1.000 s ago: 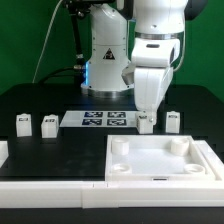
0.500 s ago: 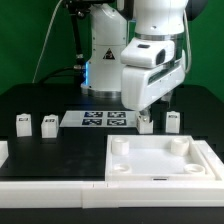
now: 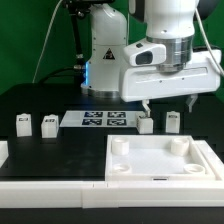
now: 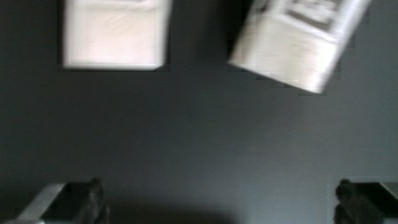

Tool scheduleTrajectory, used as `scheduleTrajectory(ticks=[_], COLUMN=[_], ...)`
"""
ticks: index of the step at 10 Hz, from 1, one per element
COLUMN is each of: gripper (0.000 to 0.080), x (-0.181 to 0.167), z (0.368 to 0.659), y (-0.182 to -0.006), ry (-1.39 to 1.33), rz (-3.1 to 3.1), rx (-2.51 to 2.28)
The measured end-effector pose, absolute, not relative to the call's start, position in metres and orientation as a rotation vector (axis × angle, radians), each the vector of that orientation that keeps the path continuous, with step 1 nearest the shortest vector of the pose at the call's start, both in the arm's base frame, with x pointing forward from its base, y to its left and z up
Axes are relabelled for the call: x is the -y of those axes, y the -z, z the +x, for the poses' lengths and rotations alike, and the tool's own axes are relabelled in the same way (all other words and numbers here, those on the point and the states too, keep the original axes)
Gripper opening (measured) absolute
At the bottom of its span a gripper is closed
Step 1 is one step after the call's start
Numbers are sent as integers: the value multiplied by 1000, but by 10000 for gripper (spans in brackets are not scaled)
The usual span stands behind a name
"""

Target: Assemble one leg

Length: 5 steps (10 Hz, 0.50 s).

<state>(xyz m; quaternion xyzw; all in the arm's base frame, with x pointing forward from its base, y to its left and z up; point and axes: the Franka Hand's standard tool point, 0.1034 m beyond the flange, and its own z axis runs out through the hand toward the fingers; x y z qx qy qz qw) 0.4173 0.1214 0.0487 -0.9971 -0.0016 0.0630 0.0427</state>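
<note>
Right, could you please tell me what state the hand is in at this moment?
Hand: open wide, holding nothing.

I count four of the small white blocks in the exterior view: leg (image 3: 22, 122), leg (image 3: 48, 123), leg (image 3: 146, 124) and leg (image 3: 172, 120). I see one large white square piece (image 3: 150, 160) and one marker board (image 3: 105, 119). My wrist view shows two blocks only.

Bright even light, wrist view blurred — soft shadows
</note>
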Motion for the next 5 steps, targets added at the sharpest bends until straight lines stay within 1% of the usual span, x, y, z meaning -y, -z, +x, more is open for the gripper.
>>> scheduleTrajectory(ticks=[4,5], gripper=[648,648], x=[-122,-121], z=[416,410], y=[-49,-48], ry=[-243,-318], rz=[-3039,-3035], rx=[-21,-15])
